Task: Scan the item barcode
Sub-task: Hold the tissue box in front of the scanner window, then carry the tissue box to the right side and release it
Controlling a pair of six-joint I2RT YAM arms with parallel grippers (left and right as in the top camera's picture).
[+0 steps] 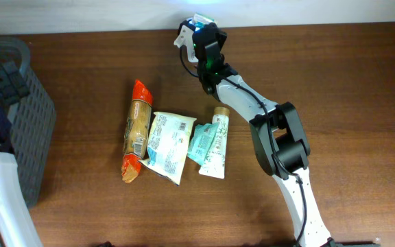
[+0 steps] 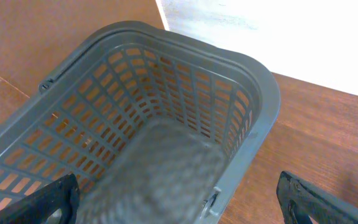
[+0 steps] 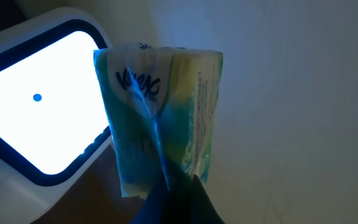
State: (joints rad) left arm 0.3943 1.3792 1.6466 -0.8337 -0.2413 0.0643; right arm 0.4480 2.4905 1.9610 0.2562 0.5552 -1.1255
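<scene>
The right gripper (image 3: 173, 200) grasps a packet (image 3: 160, 112) that stands upright just beside the glowing scanner (image 3: 36, 106). The left gripper (image 2: 179, 205), released, hangs over the basket (image 2: 253, 81).

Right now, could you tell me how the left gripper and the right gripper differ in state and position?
The left gripper is open and empty; the right gripper is shut on a blue-green packet. The left gripper hangs over the grey basket, while the right gripper holds its packet up beside the lit scanner.
</scene>
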